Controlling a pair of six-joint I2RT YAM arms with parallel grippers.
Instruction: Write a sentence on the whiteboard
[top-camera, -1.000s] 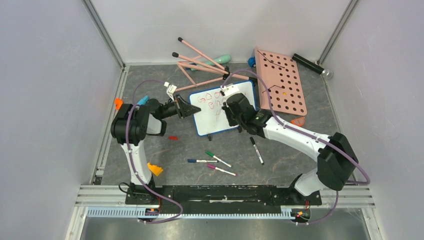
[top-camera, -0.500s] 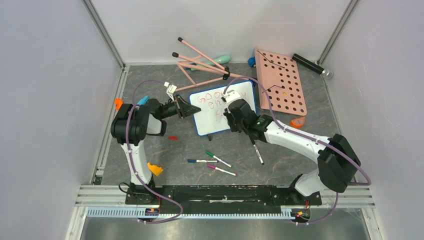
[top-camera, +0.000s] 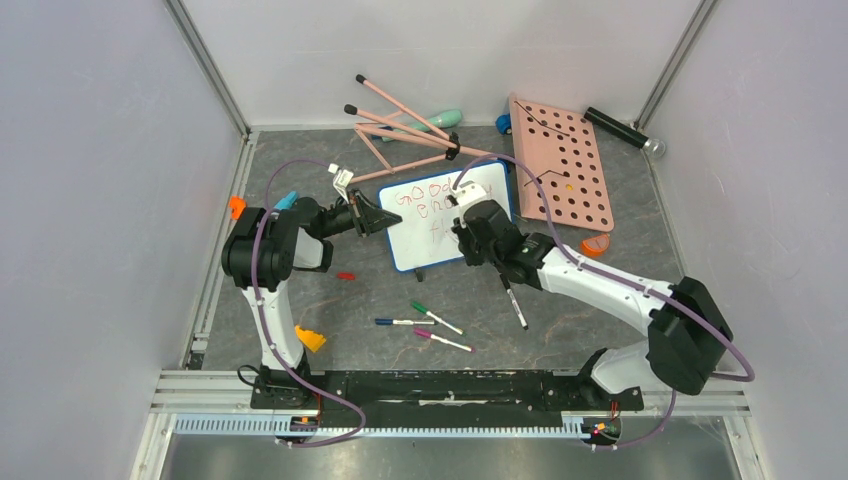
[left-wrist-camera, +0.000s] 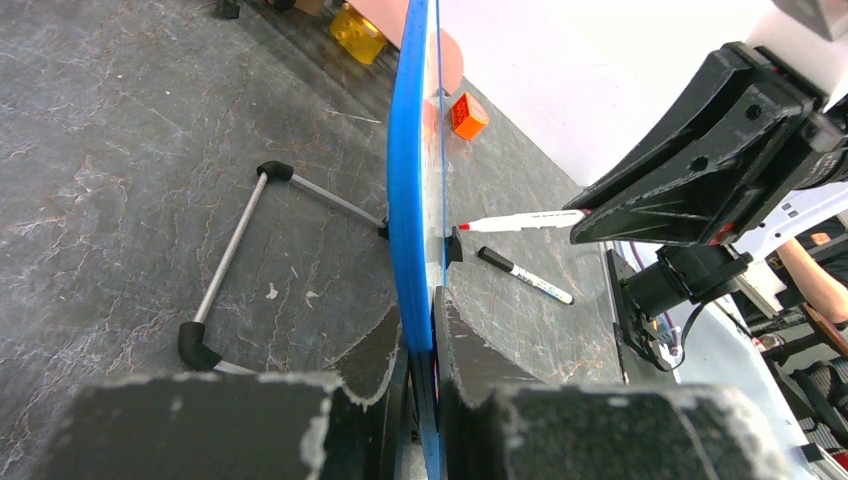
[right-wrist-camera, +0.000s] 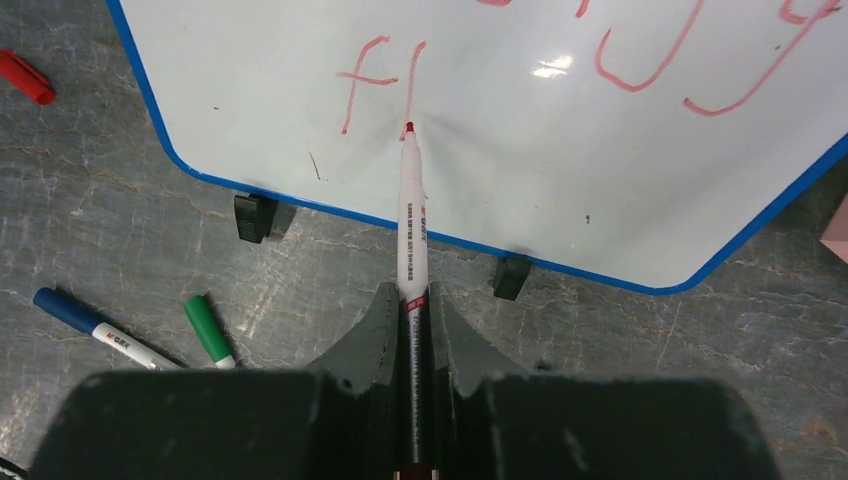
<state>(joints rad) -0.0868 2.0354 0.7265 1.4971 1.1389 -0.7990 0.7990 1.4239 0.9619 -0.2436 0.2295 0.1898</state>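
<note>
The top camera looked down from high above and behind the left pincer (top-camera: 392, 224) and the right pincer (top-camera: 463, 232), which flanked the whiteboard (top-camera: 425, 250). Each wrist camera sat close behind its own pincer, looking past the fingertips: the left along the board's blue rim, the right onto its face. All three views shared the board, and both wrist views the red marker (right-wrist-camera: 411, 220) ahead of the right pincer.

Looks like a robotics lab test cell to me: plain pale walls (top-camera: 100, 200) on aluminium posts (top-camera: 205, 65) box in a dark stone-look table (top-camera: 570, 340). Two robot arms (top-camera: 265, 250) are bolted to a black rail (top-camera: 430, 385) at the near edge, with loose markers (top-camera: 437, 318) and a pegboard (top-camera: 565, 165) lying about.
</note>
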